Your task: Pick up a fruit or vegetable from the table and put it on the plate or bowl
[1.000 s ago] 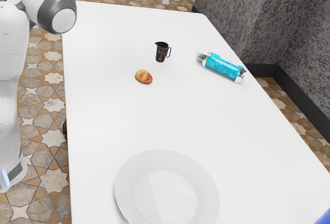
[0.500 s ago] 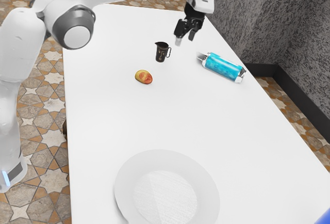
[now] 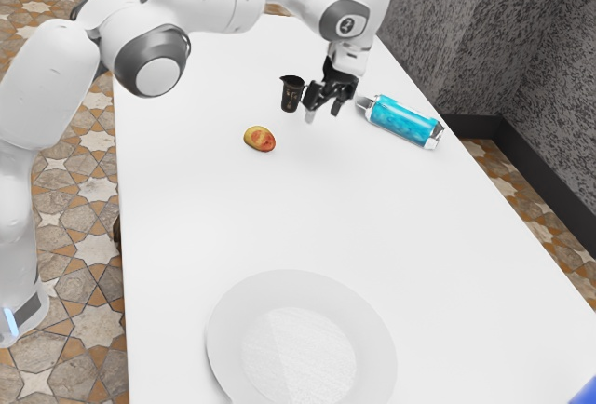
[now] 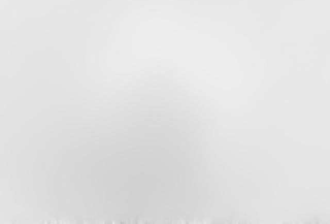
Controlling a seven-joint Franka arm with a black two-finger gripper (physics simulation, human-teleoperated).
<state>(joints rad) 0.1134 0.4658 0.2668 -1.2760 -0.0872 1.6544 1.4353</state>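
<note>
Fruit [image 3: 260,138] not yet picked up; the whole task remained.
It lay on the white table [image 3: 419,236], upper middle of the exterior frame, apart from the gripper [image 3: 322,106], which hung to its upper right beside the black jug [image 3: 291,93], jaws spread with nothing between them. The plate [image 3: 223,316] at lower centre carried no fruit, so grasp, carry and placing were all left.

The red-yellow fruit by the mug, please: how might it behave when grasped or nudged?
The fruit looks rounded and smooth, so it would probably roll if nudged on the flat table. Being small, it is likely light.
</note>
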